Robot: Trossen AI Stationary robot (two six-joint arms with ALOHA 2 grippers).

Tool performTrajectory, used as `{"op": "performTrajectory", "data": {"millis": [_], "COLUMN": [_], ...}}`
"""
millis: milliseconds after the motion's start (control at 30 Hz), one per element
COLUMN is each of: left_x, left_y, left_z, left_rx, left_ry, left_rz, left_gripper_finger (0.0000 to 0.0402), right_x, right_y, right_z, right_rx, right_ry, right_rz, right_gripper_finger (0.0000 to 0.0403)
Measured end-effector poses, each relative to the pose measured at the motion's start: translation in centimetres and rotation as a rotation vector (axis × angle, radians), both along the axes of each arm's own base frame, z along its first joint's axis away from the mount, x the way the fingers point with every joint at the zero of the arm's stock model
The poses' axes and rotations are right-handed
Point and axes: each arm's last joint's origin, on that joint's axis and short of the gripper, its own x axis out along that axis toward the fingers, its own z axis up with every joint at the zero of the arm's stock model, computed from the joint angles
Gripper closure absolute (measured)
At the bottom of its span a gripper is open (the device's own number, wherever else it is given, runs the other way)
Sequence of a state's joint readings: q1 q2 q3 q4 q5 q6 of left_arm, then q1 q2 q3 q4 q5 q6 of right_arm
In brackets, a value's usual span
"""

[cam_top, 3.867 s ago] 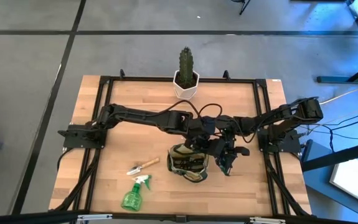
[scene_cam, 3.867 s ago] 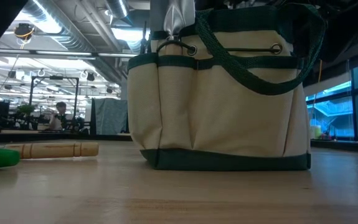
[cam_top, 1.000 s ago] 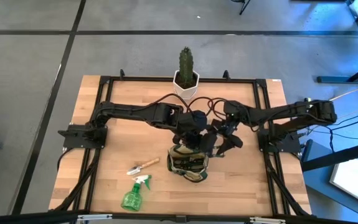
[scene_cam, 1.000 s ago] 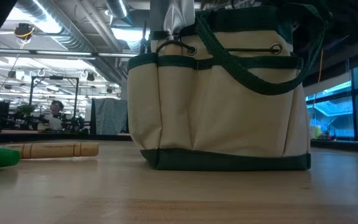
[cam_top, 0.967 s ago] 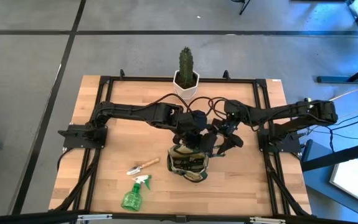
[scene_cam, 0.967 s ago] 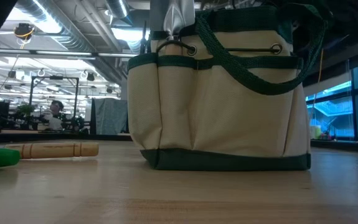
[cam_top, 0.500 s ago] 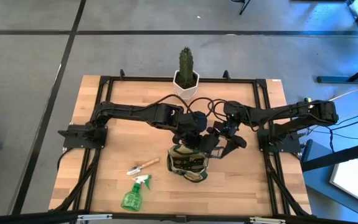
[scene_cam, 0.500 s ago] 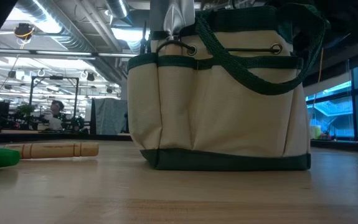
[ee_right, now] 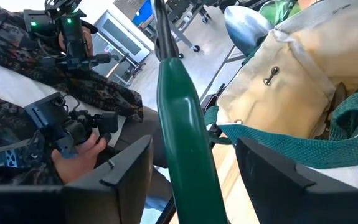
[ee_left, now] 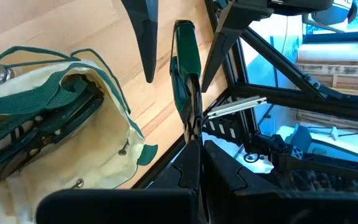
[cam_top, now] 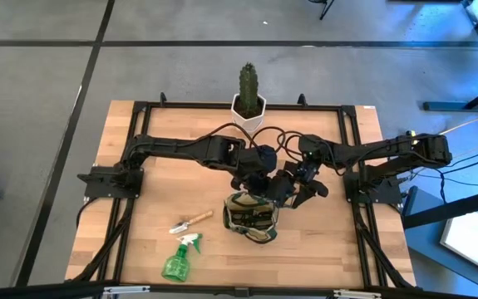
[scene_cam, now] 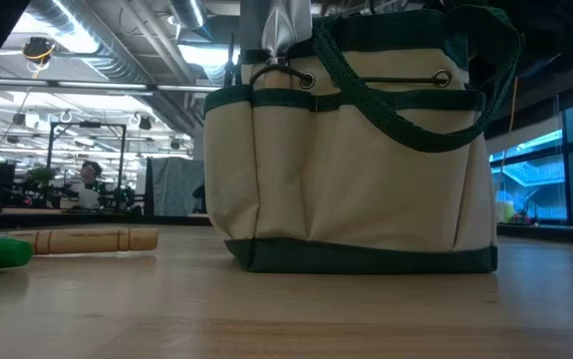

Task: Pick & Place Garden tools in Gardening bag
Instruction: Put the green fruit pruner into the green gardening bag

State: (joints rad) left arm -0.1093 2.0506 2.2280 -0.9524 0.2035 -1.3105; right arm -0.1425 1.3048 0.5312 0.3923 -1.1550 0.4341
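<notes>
The gardening bag (cam_top: 251,220) stands upright on its base near the table's middle, with tools lying inside it (ee_left: 35,134) and a silver blade (ee_right: 247,22) sticking up from a pocket. Just beyond its far rim my left gripper (cam_top: 263,184) is shut on a green-handled tool (ee_left: 183,59). My right gripper (cam_top: 293,188) is open, one finger on each side of that green handle (ee_right: 182,124); I cannot tell whether they touch it. A wooden-handled trowel (cam_top: 190,222) and a green spray bottle (cam_top: 179,257) lie flat on the table left of the bag. My left gripper pinches the tool's thin metal end (ee_left: 191,127) between its two fingers (ee_left: 228,177). The fingers lie along the tool, slanting down from the table's left. The tool is lifted clear of the table, and its green handle sticks out beyond the fingertips toward my right gripper.
A cactus in a white pot (cam_top: 248,104) stands at the table's far edge. A black frame (cam_top: 139,133) runs round the table. Beyond the table a person's sleeve and hand with a controller (ee_right: 73,137) show in the right wrist view.
Several seconds ago my right gripper hung beside the bag's right side. It has since gone toward the table's far edge, up to the tool that my left gripper holds. Within the last second both grippers have moved slightly.
</notes>
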Motion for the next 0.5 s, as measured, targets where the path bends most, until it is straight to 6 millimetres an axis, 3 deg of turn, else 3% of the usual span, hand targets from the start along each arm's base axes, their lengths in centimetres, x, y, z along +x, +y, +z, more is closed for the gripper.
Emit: {"op": "performTrajectory", "data": {"millis": [500], "left_x": [0.04], "left_y": [0.01], "left_z": [-0.1], "left_rx": [-0.002], "left_ry": [0.003], "left_rz": [-0.007], "left_gripper_finger": [0.04], "right_x": [0.01], "right_y": [0.01], "right_z": [0.01], "right_rx": [-0.014], "right_ry": [-0.023], "right_rz": [0.004], "right_gripper_finger": [0.0188]}}
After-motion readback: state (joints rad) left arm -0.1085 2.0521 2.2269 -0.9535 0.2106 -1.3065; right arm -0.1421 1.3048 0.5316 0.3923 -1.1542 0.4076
